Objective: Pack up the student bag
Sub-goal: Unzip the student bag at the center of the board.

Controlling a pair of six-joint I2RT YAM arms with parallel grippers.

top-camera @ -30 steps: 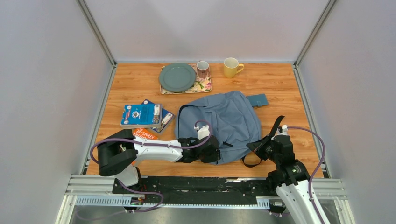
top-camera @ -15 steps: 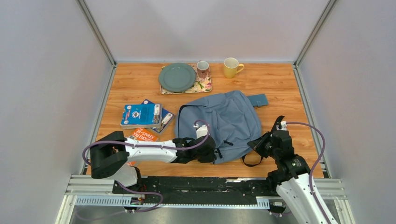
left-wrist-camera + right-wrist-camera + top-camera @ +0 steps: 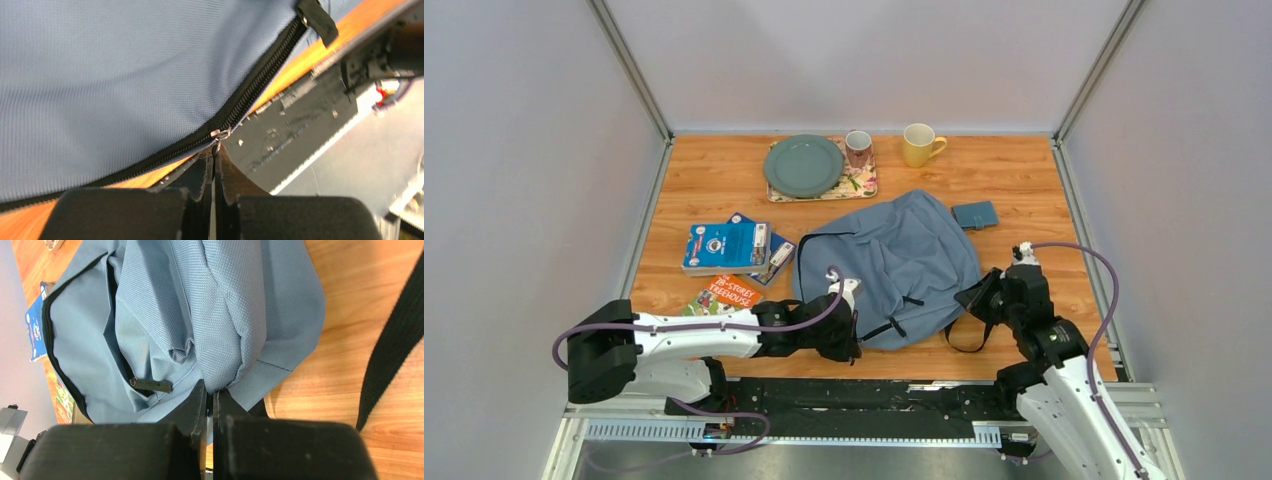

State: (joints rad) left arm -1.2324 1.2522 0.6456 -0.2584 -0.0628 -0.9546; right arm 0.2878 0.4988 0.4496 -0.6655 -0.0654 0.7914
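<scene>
One student bag (image 3: 894,265), grey-blue, lies flat on the tabletop (image 3: 714,180), right of centre, its near end close to the near edge; black zipper trim (image 3: 250,95) runs along its left and near side.

Two arms, both at the bag's near end; left hand (image 3: 215,152) at the near left corner, fingers pressed together on the small metal zipper pull (image 3: 219,136), which hangs just over the near edge of the tabletop; right hand (image 3: 211,392) at the near right corner, clenched on a fold of the bag's fabric, which puckers above the fingertips.

One black strap (image 3: 395,340) lies on the wood just right of the right hand; two black zipper tabs lie on the bag's front panel.

Three books near the left edge: two blue, the upper blue book (image 3: 724,245) overlapping the lower blue book (image 3: 779,258); one orange book (image 3: 729,292) just nearer, partly under the left arm.

One floral tray (image 3: 864,185) at the far edge; on it one grey-green plate (image 3: 803,165) and one patterned mug (image 3: 858,148); one yellow mug (image 3: 919,144) stands on the wood just right of the tray; two mugs in all.

One small teal case (image 3: 975,214) just beside the bag's far right corner; touching or not, cannot tell.
</scene>
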